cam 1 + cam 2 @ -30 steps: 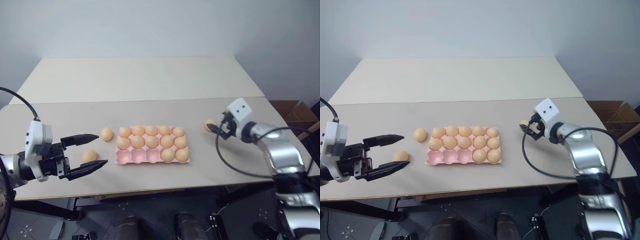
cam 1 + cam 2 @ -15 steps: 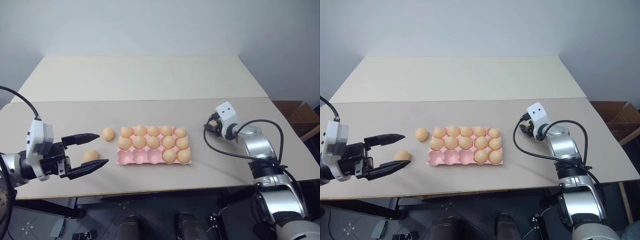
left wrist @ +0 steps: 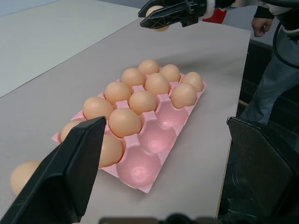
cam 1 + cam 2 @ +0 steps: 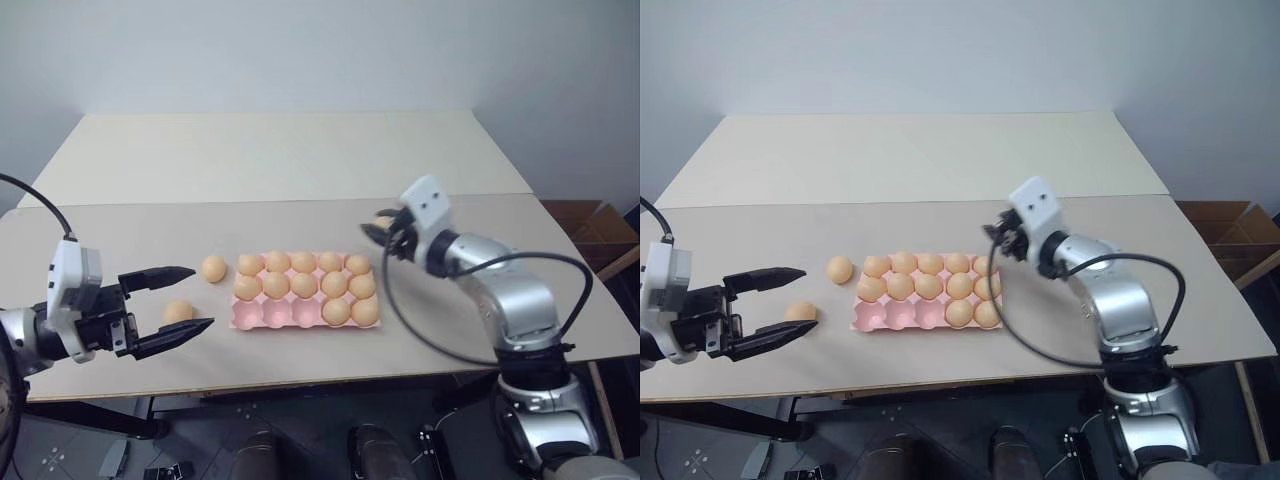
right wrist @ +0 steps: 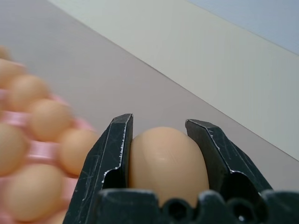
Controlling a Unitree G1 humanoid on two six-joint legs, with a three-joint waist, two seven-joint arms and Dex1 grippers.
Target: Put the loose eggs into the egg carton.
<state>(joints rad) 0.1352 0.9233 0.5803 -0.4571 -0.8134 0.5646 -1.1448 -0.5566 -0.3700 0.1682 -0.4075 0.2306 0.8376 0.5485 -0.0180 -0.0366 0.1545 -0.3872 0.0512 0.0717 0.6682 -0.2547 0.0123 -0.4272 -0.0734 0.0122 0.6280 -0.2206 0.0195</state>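
Left eye view: the right gripper hangs above the table just past the right end of the egg carton, its two black fingers clamped on one egg. A second ago it reached for that egg, which lay on the table well to the right; now egg and arm have swung left toward the tray. Two loose eggs lie on the table just left of the carton, whose near row has three empty cups at its left end. The left gripper hovers beside them, fingers wide apart and empty, unmoved over that second.

Right eye view: same scene; the held egg is hidden behind the black fingers above the carton's right edge.

Left wrist view: the three vacant pink cups sit nearest the camera, filled cups behind, and the right gripper carries its egg above the tray's far end. A person stands beyond the table's edge.

Right wrist view: the fingers press the egg's two long sides, with the carton's eggs blurred beyond.

Judged by looks, each egg is light, smooth, rigid yet brittle and apt to roll; a gentle pinch across the widest middle, as here, seems safest.
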